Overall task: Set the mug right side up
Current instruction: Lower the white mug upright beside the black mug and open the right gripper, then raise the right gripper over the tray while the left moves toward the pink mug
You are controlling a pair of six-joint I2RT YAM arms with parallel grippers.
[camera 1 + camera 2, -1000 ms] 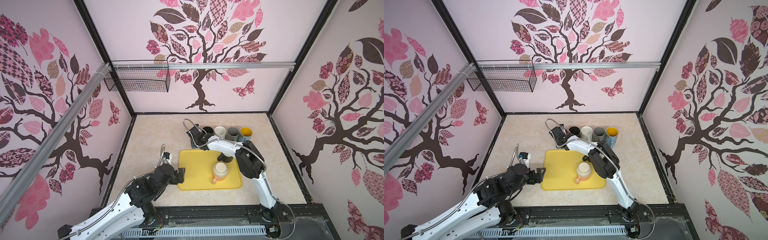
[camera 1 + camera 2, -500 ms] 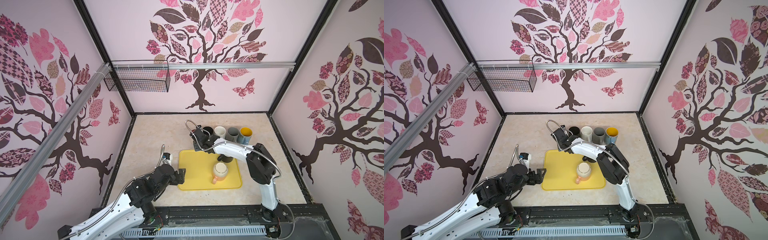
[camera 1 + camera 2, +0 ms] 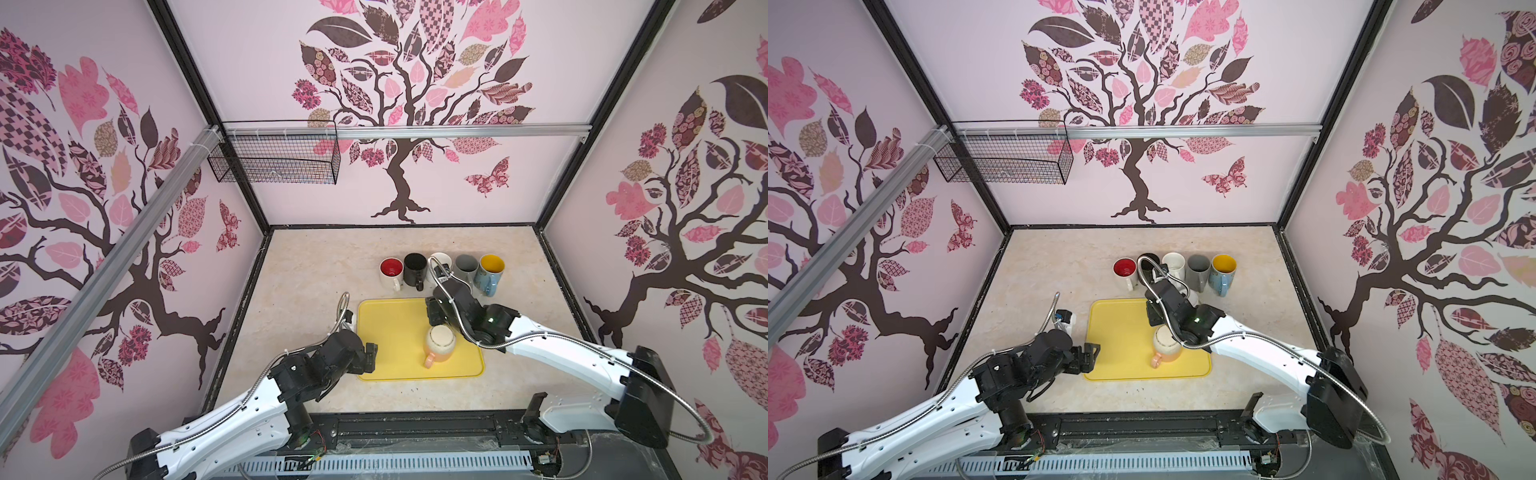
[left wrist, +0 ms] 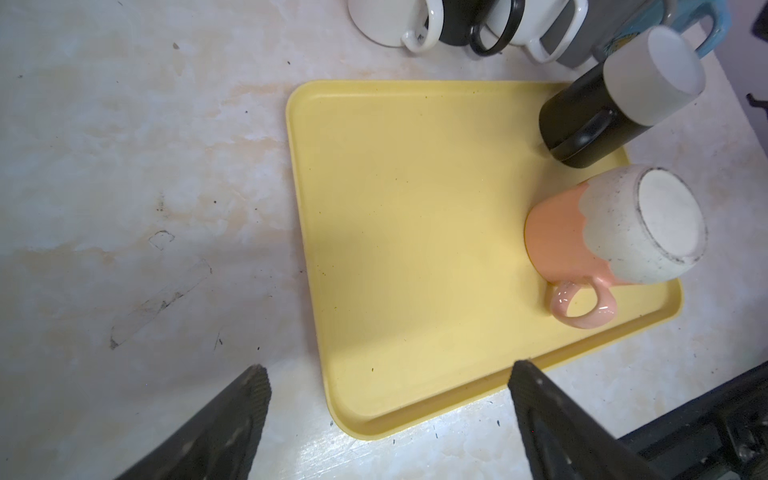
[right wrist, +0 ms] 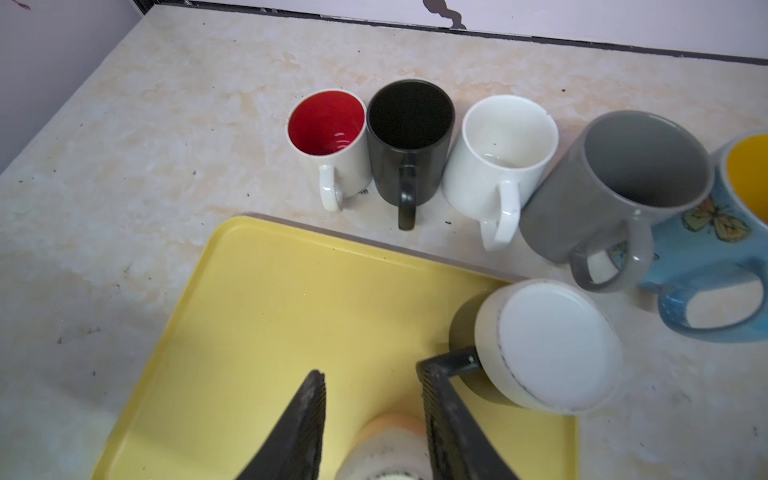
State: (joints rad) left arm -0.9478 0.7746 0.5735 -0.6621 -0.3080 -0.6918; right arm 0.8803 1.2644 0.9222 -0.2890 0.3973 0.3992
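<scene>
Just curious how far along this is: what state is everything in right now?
Yellow plastic tray: lying flat.
Peach-and-cream ceramic mug: upside down on the tray.
Black ceramic mug with white base: upside down on the tray.
Row of five ceramic mugs: upright.
Left end effector: open, empty.
Right end effector: open, empty.

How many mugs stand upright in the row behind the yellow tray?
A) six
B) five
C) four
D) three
B: the right wrist view shows the red-lined mug, black mug, white mug, grey mug and blue mug, all mouth up.
</scene>
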